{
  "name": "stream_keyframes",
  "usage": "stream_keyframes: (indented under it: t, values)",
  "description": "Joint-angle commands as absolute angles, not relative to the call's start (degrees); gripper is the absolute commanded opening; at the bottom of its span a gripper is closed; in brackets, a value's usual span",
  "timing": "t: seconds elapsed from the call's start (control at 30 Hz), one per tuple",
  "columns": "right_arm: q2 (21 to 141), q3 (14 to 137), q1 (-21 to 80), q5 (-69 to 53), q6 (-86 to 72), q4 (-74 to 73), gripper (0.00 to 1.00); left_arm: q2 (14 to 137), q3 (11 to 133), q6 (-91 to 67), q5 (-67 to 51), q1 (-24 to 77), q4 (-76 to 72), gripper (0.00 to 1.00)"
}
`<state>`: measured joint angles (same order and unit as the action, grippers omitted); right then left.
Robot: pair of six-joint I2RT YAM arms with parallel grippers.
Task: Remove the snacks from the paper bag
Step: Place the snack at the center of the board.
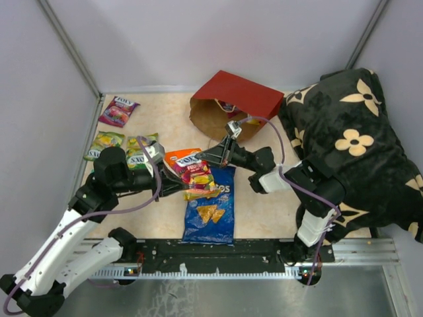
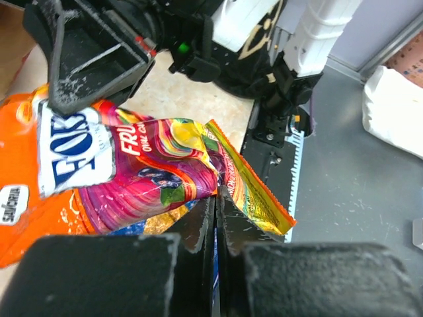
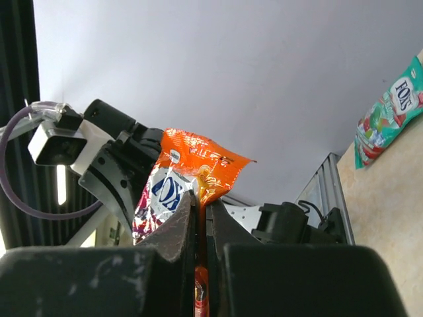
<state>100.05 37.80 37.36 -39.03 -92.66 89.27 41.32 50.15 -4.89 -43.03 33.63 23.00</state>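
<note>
**Both grippers clamped on one orange candy packet**

The orange Fox's packet hangs between the two arms, above the top end of the blue Doritos bag, which lies flat on the table near the arm bases. The left gripper reaches the packet from the left side. In the left wrist view its fingers are pressed together on the crumpled yellow-orange edge of the packet. The right gripper comes from the right and from behind. In the right wrist view its fingers are closed on the orange rim of the packet, with almost no gap between them.

The red paper bag lies on its side at the far part of the table, its brown mouth turned to the arms, and a small packet shows inside the mouth. The held packet is well apart from this bag. A purple Fox's packet and two green Fox's packets lie at the left edge. The black flowered cushion fills the right side.
</note>
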Motion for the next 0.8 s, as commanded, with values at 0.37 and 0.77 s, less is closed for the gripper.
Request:
stream_keyframes:
  t: [0.37,0.77]
  values:
    - [90.27,39.60,41.26,-30.05,-69.05,65.11,0.00,45.42,58.02,-11.38,0.23,33.18,34.17,1.00]
    - [102.62,51.20,55.16,-18.95,-69.61,55.69,0.00,58.54,75.04,-14.33,12.83,26.25,32.58,1.00]
